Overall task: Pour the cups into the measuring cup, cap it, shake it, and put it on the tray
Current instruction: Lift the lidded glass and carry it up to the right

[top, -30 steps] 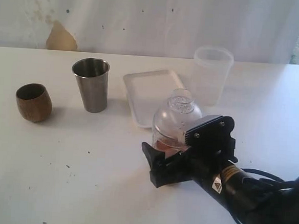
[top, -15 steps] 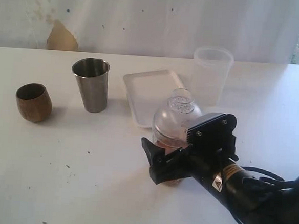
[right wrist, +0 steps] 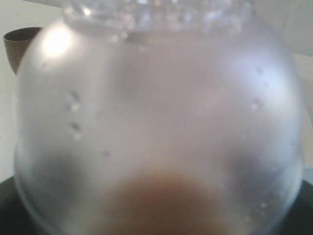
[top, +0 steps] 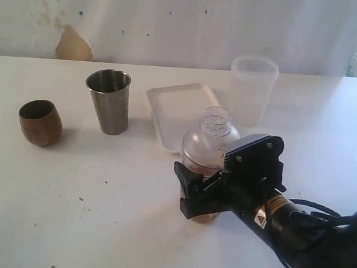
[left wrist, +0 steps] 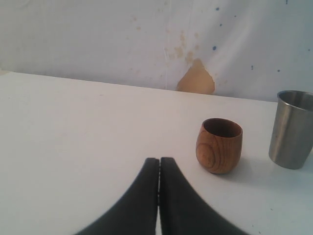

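The clear measuring cup [top: 196,164] stands in front of the white tray [top: 174,103] with the dome cap [top: 212,139] on it and brownish liquid at its bottom. My right gripper [top: 203,180] is closed round the cup's body from the near side; its far finger is hidden. The misted cap [right wrist: 156,98] fills the right wrist view. The brown wooden cup [top: 40,122] and the steel tumbler [top: 108,101] stand upright at the left. My left gripper [left wrist: 159,159] is shut on nothing, well above the table short of the wooden cup [left wrist: 219,145], with the tumbler [left wrist: 292,129] beyond it.
A frosted translucent tumbler [top: 252,90] stands behind the tray at the right. A white wall with a tan patch [top: 73,45] runs along the table's far edge. The right arm and its cables [top: 318,242] fill the near right corner.
The right gripper's near finger has moved in toward the capped measuring cup and now sits against it. The cup and cap have shifted slightly. The other objects have not moved.
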You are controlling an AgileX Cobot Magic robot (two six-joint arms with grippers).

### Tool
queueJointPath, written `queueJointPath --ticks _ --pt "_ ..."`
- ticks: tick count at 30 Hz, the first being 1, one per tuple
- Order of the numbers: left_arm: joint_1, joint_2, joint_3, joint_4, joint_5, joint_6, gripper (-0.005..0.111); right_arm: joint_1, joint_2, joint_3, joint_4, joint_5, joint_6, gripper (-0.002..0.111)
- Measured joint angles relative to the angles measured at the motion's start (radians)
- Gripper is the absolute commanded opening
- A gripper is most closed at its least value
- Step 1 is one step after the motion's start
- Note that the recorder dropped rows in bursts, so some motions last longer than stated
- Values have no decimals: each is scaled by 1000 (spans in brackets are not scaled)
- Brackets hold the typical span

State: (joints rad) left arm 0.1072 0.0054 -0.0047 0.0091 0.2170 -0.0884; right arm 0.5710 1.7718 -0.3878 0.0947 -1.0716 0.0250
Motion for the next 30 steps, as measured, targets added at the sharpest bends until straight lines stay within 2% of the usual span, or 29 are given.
queueJointPath --ticks 7,11,14,16,18,21,22,24,26,29,30 --pt "0 0 0 0 0 0 1 0 -8 -1 16 14 -25 0" --pt "0 0 0 0 0 0 1 0 -89 -10 31 160 -95 0" --pt "0 0 0 0 0 0 1 -4 -185 -27 120 281 -184 0" --pt "0 0 0 0 0 0 1 -31 -251 -39 162 312 -172 0" --pt "0 0 0 0 0 0 1 -67 -298 -53 96 322 -25 0" --pt "0 0 0 0 0 0 1 -59 -334 -106 -135 407 110 0" --pt "0 0 0 0 0 0 1 -47 -341 -125 -146 445 90 0" --pt "0 0 0 0 0 0 1 -36 -345 -148 -42 495 -14 0" --pt "0 0 0 0 0 0 1 -59 -350 -164 19 533 -35 0" --pt "0 0 0 0 0 0 1 -48 -378 -200 -162 669 35 0" --pt "0 0 0 0 -2 0 1 -37 -383 -207 -172 686 17 0"
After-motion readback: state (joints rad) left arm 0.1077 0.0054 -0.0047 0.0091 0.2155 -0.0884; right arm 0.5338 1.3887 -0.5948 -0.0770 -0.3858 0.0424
